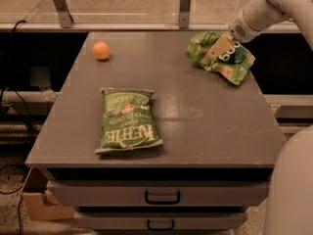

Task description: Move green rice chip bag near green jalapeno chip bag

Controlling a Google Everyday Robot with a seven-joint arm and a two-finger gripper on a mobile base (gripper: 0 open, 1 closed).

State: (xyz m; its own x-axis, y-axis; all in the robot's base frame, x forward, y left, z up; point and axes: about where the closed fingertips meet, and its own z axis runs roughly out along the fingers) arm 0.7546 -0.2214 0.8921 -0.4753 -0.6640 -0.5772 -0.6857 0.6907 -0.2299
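Gripper (221,48) down on the rice bag (234,68) at the tabletop's (205,116) far right corner, placed to take it; whether it grips, cannot tell; jalapeno bag (128,120) lies flat front left, well apart; orange (100,50) far left

The pincer (220,48) is lying over the green rice chip bag (234,68), hiding part of its front. Above the bag, the arm (266,8) is running out past the top edge.

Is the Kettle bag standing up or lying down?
Lying flat: the green jalapeno chip bag faces up on the table. The gripper is at the green rice chip bag.
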